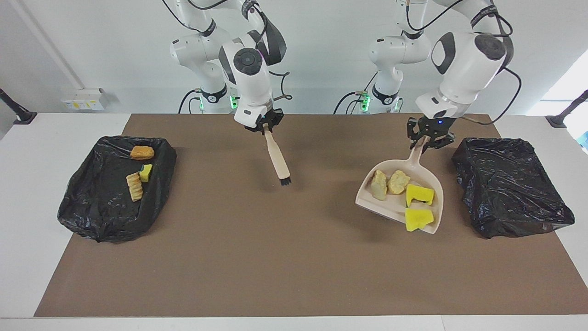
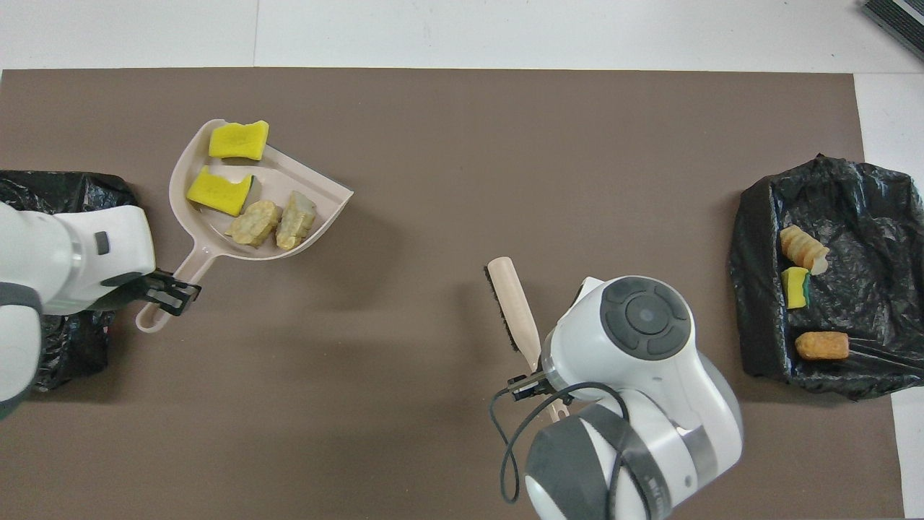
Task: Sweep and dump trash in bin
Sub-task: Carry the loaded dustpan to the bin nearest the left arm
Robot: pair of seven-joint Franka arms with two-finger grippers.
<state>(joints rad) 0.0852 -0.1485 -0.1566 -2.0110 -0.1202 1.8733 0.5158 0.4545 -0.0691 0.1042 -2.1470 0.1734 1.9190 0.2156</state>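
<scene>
A robotics lab is indicated. Two white arms point(image 1: 248, 59) are mounted at twelve o'clock of a white table point(image 1: 27, 193) covered by a brown mat point(image 1: 285, 257), against bare white walls.

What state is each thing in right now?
Beige plastic dustpan: lifted, beside the empty bin, holding four scraps.
Left hand: shut on the dustpan's handle.
Wooden hand brush: hanging bristles-down over the mat.
Right hand: shut on the brush.
Black-bagged bin, right arm's end: three scraps inside.
Black-bagged bin, left arm's end: no scraps showing.
</scene>
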